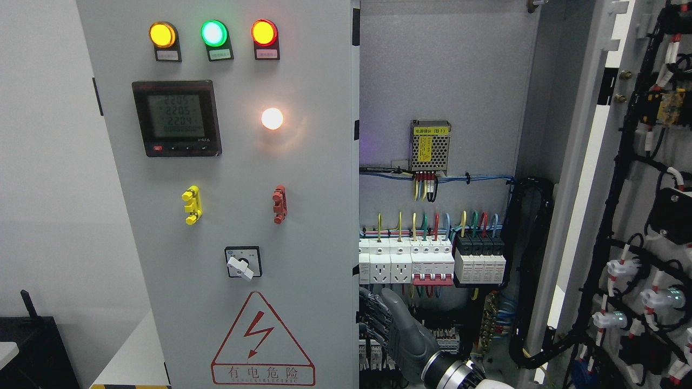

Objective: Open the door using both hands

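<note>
1. Bottom centre-right of the frame: the right hand [378,319] comes up from the lower edge on a grey forearm with a silver wrist, and its dark fingers [373,313] are curled against the right edge of the closed left door [227,216], seemingly hooked on it.
2. That left door fills the left and middle of the frame, shut. Low on it sits a red-bordered lightning warning triangle [262,340], and above that a white rotary switch [242,263].
3. Higher on the panel are a yellow handle [192,205] and a red handle [279,204], then a digital meter [177,118] and a glowing white lamp [272,119].
4. Along the top run amber [162,34], green [214,33] and red [264,32] indicator lights, all lit.
5. At the far right, the right door [589,178] is swung wide open, its inner face carrying black cable looms.
6. Deeper in, the cabinet interior shows a row of white circuit breakers [405,262] with coloured wires, and a power supply with a yellow label [430,146] above on the grey back plate.
</note>
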### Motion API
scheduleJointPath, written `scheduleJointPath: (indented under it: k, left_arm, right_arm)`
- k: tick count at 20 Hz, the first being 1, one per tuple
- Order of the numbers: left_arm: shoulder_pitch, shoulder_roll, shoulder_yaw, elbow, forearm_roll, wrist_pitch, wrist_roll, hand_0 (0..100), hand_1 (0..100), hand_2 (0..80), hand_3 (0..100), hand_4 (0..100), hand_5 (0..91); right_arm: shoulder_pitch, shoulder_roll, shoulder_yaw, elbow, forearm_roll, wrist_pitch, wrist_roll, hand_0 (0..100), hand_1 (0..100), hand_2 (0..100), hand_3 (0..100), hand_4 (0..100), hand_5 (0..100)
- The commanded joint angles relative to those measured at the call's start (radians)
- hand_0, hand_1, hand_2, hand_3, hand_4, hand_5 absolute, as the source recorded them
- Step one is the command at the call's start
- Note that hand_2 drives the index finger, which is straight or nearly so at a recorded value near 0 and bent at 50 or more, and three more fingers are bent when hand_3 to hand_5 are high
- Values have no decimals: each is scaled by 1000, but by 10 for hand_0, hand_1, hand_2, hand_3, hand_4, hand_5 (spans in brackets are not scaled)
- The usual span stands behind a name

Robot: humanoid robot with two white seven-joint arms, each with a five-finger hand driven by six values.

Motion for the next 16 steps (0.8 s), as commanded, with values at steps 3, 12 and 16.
scheduleJointPath:
  k: [3,12,16]
  left_arm:
    - [1,0,-2,3,14,0,0,0,0,0,0,30,0]
    - [0,0,-2,3,14,0,0,0,0,0,0,30,0]
    - [0,0,-2,3,14,0,0,0,0,0,0,31,0]
  right_arm:
    - [-14,0,5,15,0,2,6,107,0,0,0,0,0]
    - [-23,0,12,29,-2,2,21,107,0,0,0,0,0]
    - [-25,2,12,32,-2,17,35,107,0,0,0,0,0]
